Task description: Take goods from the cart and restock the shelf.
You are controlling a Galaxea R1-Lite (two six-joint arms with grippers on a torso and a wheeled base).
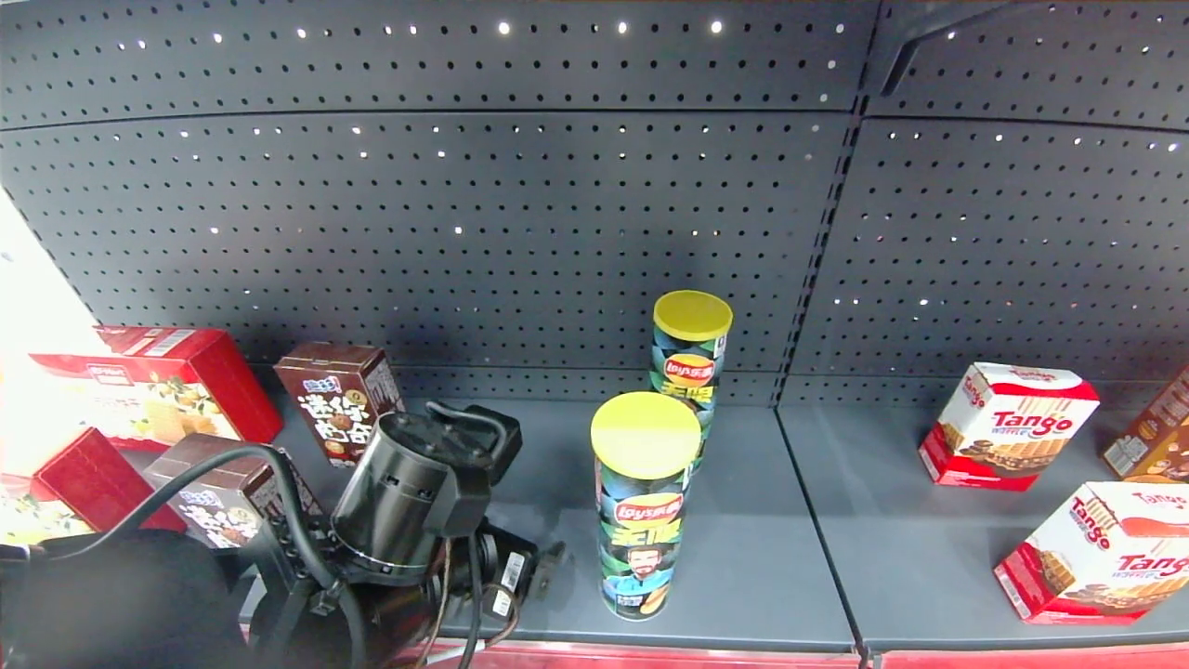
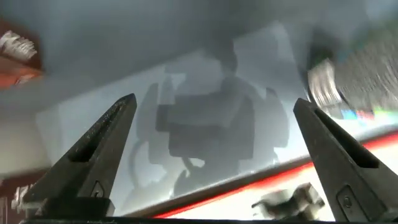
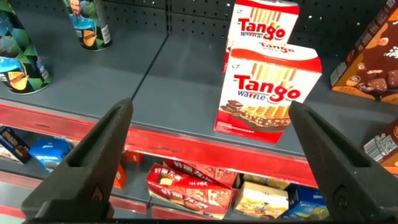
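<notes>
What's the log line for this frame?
left gripper: open, empty | right gripper: open, empty, facing wafer box | chip cans: two upright on shelf

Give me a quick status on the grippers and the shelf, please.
Left gripper open, empty, at the shelf front edge. Right gripper open, empty, facing a wafer box. Front chip can and rear chip can upright on shelf.

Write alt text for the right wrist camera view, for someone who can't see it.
The right gripper, open, faces a grey shelf where two red-and-white wafer boxes stand upright, one behind the other. Two chip cans stand farther along it, with packaged goods below.
</notes>
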